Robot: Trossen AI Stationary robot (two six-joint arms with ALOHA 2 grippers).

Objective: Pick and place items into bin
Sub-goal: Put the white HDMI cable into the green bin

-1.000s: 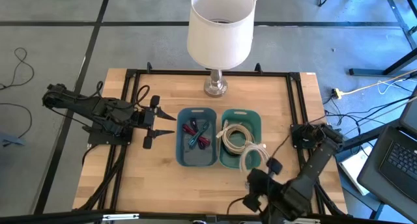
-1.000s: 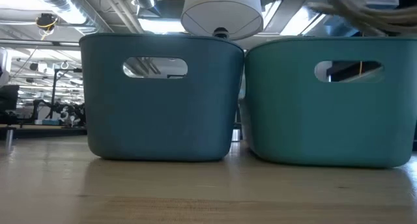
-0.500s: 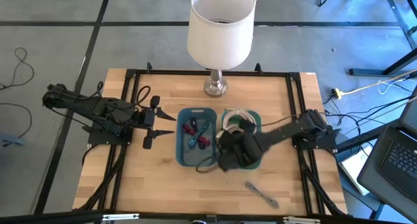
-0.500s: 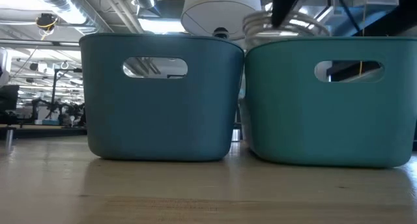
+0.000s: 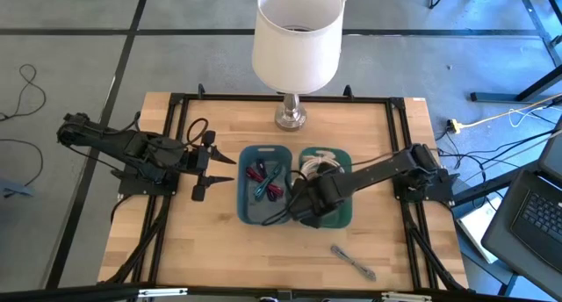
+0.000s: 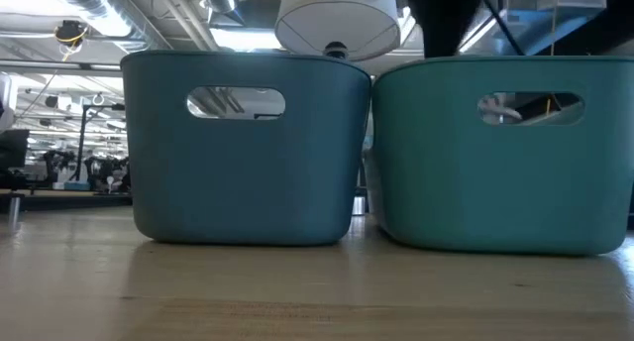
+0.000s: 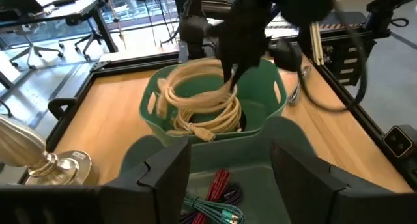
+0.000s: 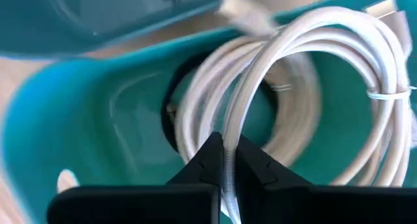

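My right gripper (image 5: 299, 203) hangs over the teal bin (image 5: 344, 216), shut on a coiled white cable (image 7: 202, 100). More white cable (image 5: 314, 166) lies coiled in that bin. The blue bin (image 5: 248, 205) beside it holds red (image 5: 256, 171), purple (image 5: 274, 192) and teal (image 5: 263, 188) strap pieces. A grey strap (image 5: 354, 261) lies flat on the table near the near edge. A thin black cable loop (image 5: 195, 126) lies by my left arm. My left gripper (image 5: 209, 167) waits open, left of the blue bin. My right gripper pinches a single strand of the white coil (image 8: 229, 160) between its two fingers (image 8: 207, 160), coming from above and pointing down into the teal bin. In the left wrist view the coil (image 7: 229, 87) hangs tilted below the fingers, its lower part inside the bin.
A white-shaded lamp (image 5: 297, 39) stands at the table's far edge behind the bins. Black rails (image 5: 176, 98) run along the left, far and right sides. Bare wood shows in front of the bins and left of the blue one (image 5: 202, 240).
My right arm swung from the table's near-right corner toward the far-left, carrying the white cable over the teal bin, then lowered it inside; the cable stood above the rim half a second ago. The grey strap that the arm had covered now shows.
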